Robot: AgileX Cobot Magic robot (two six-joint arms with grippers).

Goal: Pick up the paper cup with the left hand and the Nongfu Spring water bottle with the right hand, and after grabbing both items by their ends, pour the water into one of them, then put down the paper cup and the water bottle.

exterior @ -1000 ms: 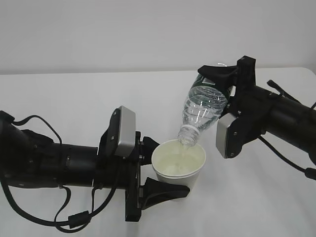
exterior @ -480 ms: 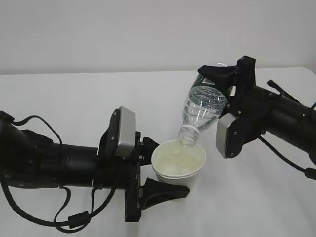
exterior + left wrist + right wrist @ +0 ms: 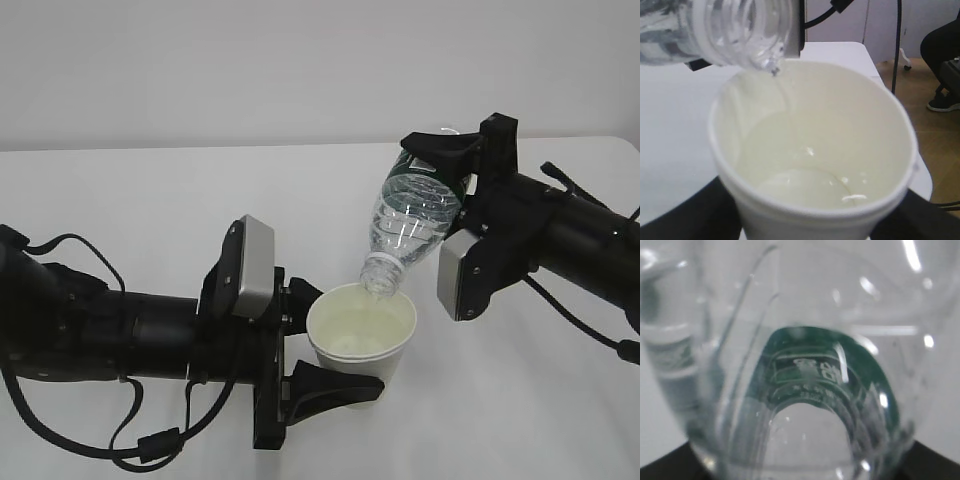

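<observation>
The left gripper [image 3: 300, 350] holds the paper cup [image 3: 360, 335] upright by its lower body, jaws spread about cup-wide with one black finger wrapped across the front near the base. That low hold leaves the rim bare, so, judging from the pose, the bottle mouth has free room above it. The cup sits low in the exterior view, a little toward 5 o'clock of centre, over the white table [image 3: 150, 200]; whether its base rests on the table cannot be told.

The right gripper [image 3: 450, 160] grips the water bottle [image 3: 412, 222] by its bottom end, jaws set partly open around the base and the green label. The bottle is tipped steeply, neck pointing toward 7 o'clock, mouth just above the cup's far rim at about 1 o'clock. Holding the far end lets the neck swing down over the cup while the arm stays clear of it.

In the left wrist view a thin stream of water [image 3: 785, 97] falls from the bottle mouth [image 3: 767, 47] down the cup's cream inside. Clear water stands well above the bottom; the cup looks over half full. The bottle still holds much water, up to just below the green label. The pour seems to be in hand; setting both down remains.
</observation>
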